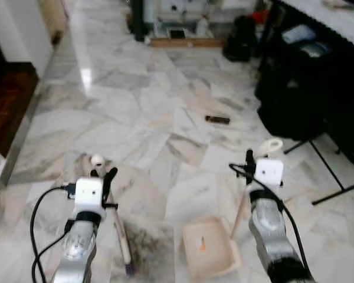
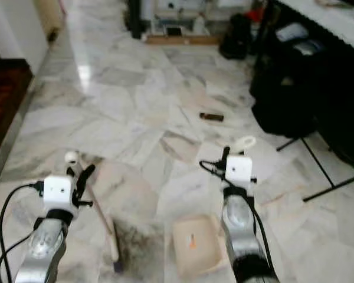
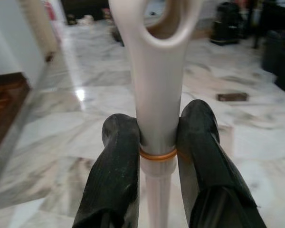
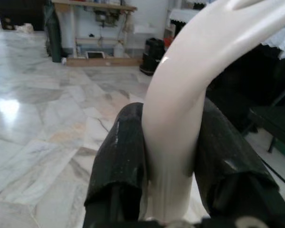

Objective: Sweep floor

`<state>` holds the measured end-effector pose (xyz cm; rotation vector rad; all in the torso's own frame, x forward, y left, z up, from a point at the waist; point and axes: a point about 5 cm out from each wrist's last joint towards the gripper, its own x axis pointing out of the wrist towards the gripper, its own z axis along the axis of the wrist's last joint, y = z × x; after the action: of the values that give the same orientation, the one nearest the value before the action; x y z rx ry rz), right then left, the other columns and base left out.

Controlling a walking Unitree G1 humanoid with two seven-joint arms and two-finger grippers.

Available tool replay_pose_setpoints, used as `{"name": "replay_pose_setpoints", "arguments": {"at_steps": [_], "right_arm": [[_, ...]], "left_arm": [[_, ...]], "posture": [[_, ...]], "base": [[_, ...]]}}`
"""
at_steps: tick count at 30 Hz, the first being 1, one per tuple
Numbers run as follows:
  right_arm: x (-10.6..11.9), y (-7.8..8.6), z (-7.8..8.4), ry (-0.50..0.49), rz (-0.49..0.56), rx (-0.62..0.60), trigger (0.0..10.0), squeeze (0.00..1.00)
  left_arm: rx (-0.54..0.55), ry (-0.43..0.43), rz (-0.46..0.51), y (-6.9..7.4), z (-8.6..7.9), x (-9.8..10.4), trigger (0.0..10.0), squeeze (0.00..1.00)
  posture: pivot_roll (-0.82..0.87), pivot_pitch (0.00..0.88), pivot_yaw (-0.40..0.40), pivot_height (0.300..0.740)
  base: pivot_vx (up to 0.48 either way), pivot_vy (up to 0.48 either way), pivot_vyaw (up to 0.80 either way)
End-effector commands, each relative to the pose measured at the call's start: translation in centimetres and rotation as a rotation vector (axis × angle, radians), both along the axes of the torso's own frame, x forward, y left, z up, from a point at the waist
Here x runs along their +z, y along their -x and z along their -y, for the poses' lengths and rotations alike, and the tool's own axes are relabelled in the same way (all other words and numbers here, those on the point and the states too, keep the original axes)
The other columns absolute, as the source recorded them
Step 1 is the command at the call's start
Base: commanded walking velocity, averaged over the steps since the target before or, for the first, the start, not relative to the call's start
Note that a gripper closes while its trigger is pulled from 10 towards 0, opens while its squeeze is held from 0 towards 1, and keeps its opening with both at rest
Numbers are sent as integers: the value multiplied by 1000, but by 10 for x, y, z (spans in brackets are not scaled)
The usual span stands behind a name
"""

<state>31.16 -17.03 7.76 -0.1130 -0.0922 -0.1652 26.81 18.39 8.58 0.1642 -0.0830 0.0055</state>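
Observation:
My left gripper [image 1: 104,177] is shut on the cream broom handle [image 3: 156,95], just above an orange band. The broom [image 1: 119,233] slants down to its head near a dark dusty patch [image 1: 146,247] on the marble floor. My right gripper [image 1: 249,158] is shut on the long cream handle [image 4: 180,85] of the dustpan [image 1: 211,258]. The pan rests flat on the floor between my arms, and a small orange scrap [image 1: 202,243] lies in it. A small dark piece of litter [image 1: 217,119] lies further ahead on the floor.
Black bags and a dark chair [image 1: 295,88] crowd the right side, with thin black stand legs [image 1: 327,171] running across the floor. A dark wooden floor area [image 1: 6,100] lies behind a raised edge on the left. A workbench [image 1: 183,23] stands at the far end.

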Motion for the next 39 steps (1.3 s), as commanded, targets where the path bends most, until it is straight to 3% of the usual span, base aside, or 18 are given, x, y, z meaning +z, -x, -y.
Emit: {"name": "replay_pose_setpoints", "arguments": {"at_steps": [1, 15, 39], "right_arm": [[9, -4, -2, 3, 42, 14, 10000, 0], [13, -6, -3, -7, 58, 19, 10000, 0], [15, -7, -2, -18, 61, 2, 10000, 0]], "left_arm": [[17, 12, 24, 0, -3, 3, 10000, 0], [15, 33, 5, 3, -4, -1, 10000, 0], [36, 32, 13, 2, -8, 1, 10000, 0]], "posture": [[127, 33, -33, 740], [112, 54, -36, 740], [100, 83, -24, 740]], "base": [[0, 0, 0], [0, 0, 0], [330, 0, 0]]}}
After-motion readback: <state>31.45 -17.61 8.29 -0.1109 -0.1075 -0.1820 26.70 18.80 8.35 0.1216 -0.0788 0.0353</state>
